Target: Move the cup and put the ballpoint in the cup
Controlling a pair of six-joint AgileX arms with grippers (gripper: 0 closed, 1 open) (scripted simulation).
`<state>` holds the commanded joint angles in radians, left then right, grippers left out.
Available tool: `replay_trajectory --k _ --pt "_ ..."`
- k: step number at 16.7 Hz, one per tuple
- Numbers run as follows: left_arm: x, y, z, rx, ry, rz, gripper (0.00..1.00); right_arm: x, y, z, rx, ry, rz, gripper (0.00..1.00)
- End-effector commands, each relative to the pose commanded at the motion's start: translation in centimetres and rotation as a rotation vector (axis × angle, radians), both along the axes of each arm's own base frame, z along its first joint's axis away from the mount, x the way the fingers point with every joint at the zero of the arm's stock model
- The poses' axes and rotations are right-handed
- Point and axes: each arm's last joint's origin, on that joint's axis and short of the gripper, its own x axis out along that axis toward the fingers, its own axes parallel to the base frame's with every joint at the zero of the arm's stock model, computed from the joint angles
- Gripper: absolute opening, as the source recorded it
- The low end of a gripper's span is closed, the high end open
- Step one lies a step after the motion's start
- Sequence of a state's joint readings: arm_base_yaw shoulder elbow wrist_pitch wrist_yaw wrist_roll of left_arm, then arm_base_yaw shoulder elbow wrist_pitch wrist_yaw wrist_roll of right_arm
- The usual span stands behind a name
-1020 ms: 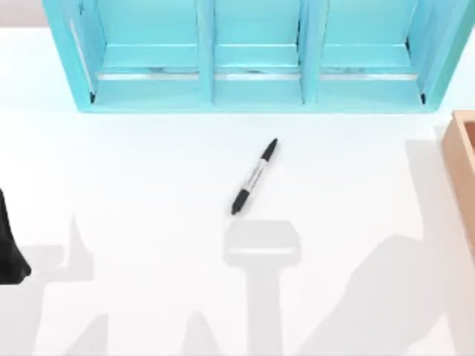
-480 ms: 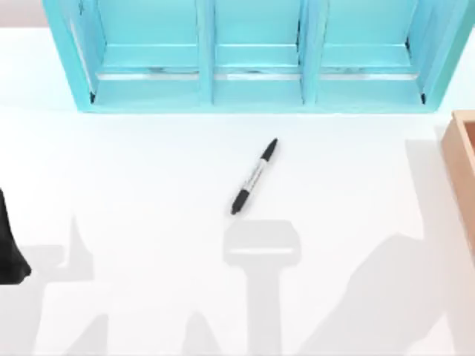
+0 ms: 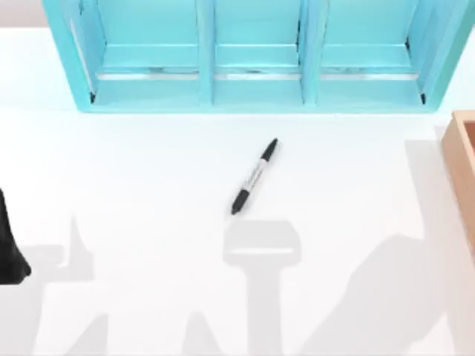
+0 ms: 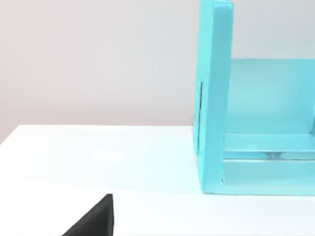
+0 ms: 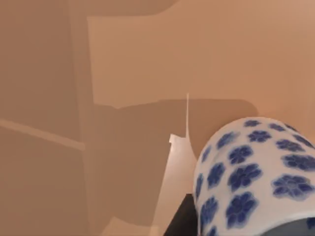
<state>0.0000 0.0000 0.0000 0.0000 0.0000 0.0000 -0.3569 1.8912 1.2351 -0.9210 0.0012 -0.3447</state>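
The ballpoint lies flat on the white table near the middle, slanted, with one black end toward the blue shelf and the other toward the front. The cup, white with blue flowers, looms very close in the right wrist view, in front of tan wooden walls. A dark part of my right gripper shows just beside the cup's lower side. My left arm sits at the table's left edge, far from the ballpoint. A black piece of it appears in the left wrist view.
A light-blue shelf unit with three compartments spans the back of the table; its side wall stands ahead in the left wrist view. A tan wooden box stands at the right edge. Open white table surrounds the ballpoint.
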Motion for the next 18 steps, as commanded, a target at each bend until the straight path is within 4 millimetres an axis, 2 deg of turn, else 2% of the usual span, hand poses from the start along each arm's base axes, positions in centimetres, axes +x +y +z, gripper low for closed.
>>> replay_trajectory --k 4,6,9,11,15,17,18 --pt "0.0 0.0 0.0 0.0 0.0 0.0 1.0 0.0 0.1 0.2 -0.001 -0.003 -0.001 0.0" --pt "0.0 0.0 0.0 0.0 0.0 0.0 1.0 0.7 1.2 1.3 -0.004 -0.011 -0.002 0.0" --pt "0.0 0.0 0.0 0.0 0.0 0.0 1.0 2.0 4.5 4.8 -0.004 -0.018 -0.003 0.0" --pt "0.0 0.0 0.0 0.0 0.0 0.0 1.0 2.1 7.4 7.3 0.001 0.011 -0.001 0.0" --pt "0.0 0.0 0.0 0.0 0.0 0.0 1.0 1.1 13.1 12.6 -0.002 0.032 -0.002 0.0" --pt "0.0 0.0 0.0 0.0 0.0 0.0 1.0 0.3 14.7 14.6 -0.001 0.005 -0.001 0.0" --pt "0.0 0.0 0.0 0.0 0.0 0.0 1.0 0.2 15.0 15.0 -0.001 -0.001 -0.001 0.0"
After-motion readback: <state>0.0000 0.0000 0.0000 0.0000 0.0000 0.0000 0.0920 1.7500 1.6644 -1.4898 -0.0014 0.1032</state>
